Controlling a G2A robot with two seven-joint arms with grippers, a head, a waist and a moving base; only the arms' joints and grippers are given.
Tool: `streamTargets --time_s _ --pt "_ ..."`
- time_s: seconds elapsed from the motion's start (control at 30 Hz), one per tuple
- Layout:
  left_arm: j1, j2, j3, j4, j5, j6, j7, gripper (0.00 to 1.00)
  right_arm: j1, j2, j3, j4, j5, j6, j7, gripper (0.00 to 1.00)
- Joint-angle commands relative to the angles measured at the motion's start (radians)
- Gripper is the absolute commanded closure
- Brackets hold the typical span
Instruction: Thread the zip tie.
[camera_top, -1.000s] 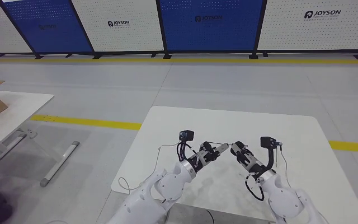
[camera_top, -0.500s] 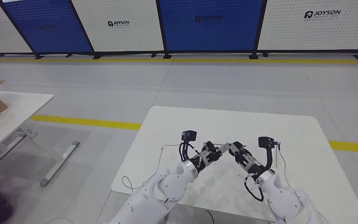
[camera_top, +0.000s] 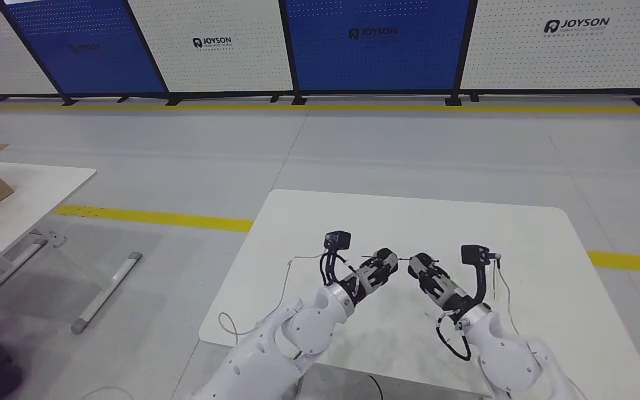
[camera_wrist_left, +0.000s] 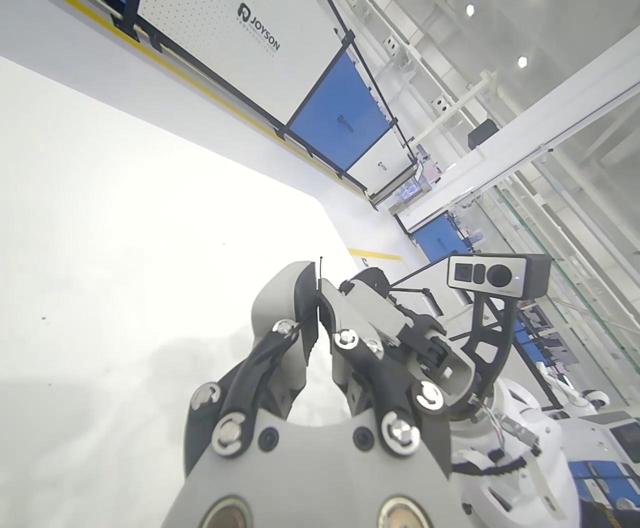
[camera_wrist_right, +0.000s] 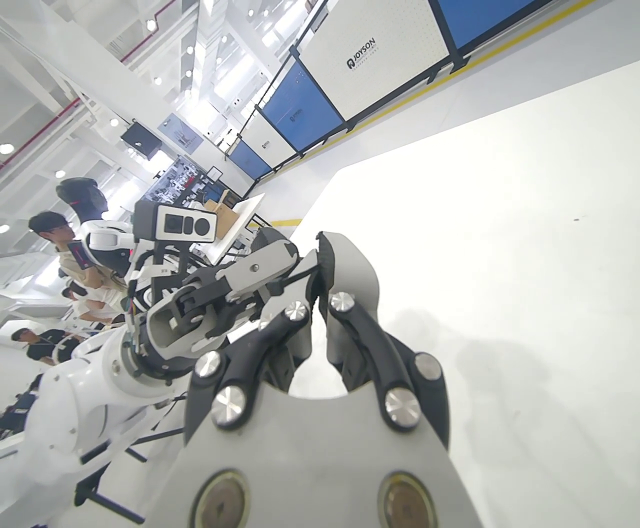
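Note:
The zip tie is a thin black strip. Its tip pokes out past the pressed-together fingertips of my left gripper, which is shut on it. My right gripper is also shut, with a small black end of the zip tie showing at its tips. In the top view the left gripper and right gripper are almost tip to tip above the near middle of the white table. Each wrist view shows the other gripper right beside its own fingertips.
The table's front edge lies just below the arms. A thin wire hangs by the left arm near the table's left edge. Another white table stands across the floor to the left.
The left gripper has gone from open to shut. A small gap is left between the two and their tips do not touch.

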Motion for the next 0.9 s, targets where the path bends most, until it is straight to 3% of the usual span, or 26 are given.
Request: streamTargets --time_s 0.0,0.57,0.6,0.63,0.7,0.87 --pt "0.000 0.000 -0.001 0.000 0.000 -0.002 -0.002 1.00 0.000 0.000 0.001 0.000 0.001 0.001 0.000 1.00" --pt "0.011 0.001 -0.001 -0.013 0.027 -0.032 -0.028 1.00 0.013 0.001 -0.006 0.008 0.011 -0.008 0.041 1.00" --pt "0.012 0.001 -0.001 -0.014 0.028 -0.031 -0.027 1.00 0.013 0.001 -0.005 0.009 0.013 -0.008 0.044 0.77" --pt "0.012 0.001 -0.001 -0.014 0.030 -0.029 -0.026 1.00 0.013 0.001 -0.004 0.009 0.015 -0.009 0.046 0.67" --pt "0.013 0.000 -0.001 -0.014 0.032 -0.022 -0.025 1.00 0.012 0.002 -0.003 0.009 0.017 -0.009 0.048 0.57" --pt "0.012 -0.002 -0.002 -0.011 0.026 -0.008 -0.022 1.00 0.006 0.003 0.003 0.007 0.021 -0.017 0.040 0.56"
